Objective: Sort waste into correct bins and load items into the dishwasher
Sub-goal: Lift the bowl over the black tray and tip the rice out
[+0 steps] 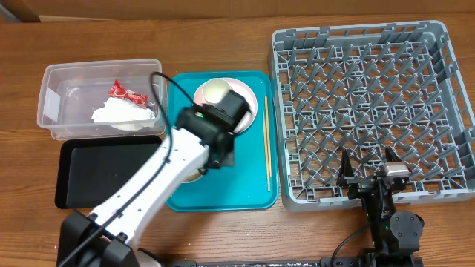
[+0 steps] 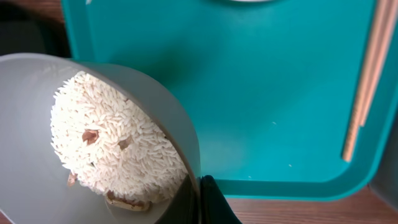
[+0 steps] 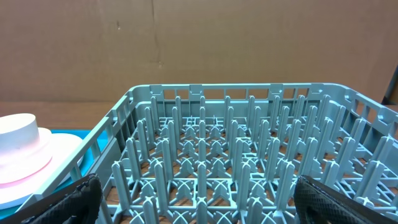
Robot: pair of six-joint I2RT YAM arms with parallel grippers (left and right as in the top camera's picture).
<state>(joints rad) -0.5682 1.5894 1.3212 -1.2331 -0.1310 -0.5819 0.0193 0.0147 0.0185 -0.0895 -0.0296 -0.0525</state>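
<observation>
My left gripper (image 1: pixel 211 159) (image 2: pixel 200 202) is shut on the rim of the grey-green bowl (image 2: pixel 25 112), tilted over the teal tray (image 1: pixel 252 185). The bowl holds white rice scraps (image 2: pixel 112 137); in the overhead view only its edge (image 1: pixel 191 176) shows under the arm. A small white cup (image 1: pixel 213 92) stands on the pale pink plate (image 1: pixel 249 100). Two chopsticks (image 1: pixel 267 144) (image 2: pixel 367 81) lie on the tray's right side. The clear tub (image 1: pixel 59 81) holds the napkin (image 1: pixel 115 113) and the red wrapper (image 1: pixel 125 93). My right gripper (image 1: pixel 367 176) (image 3: pixel 202 205) is open over the grey rack's (image 1: pixel 371 96) front edge. I see no white bowl.
The black tray (image 1: pixel 96 178) lies in front of the clear tub, left of the teal tray. The rack (image 3: pixel 236 155) has nothing between its pegs. The cup (image 3: pixel 18 140) and plate (image 3: pixel 59 155) show left of the rack in the right wrist view. A brown wall stands behind.
</observation>
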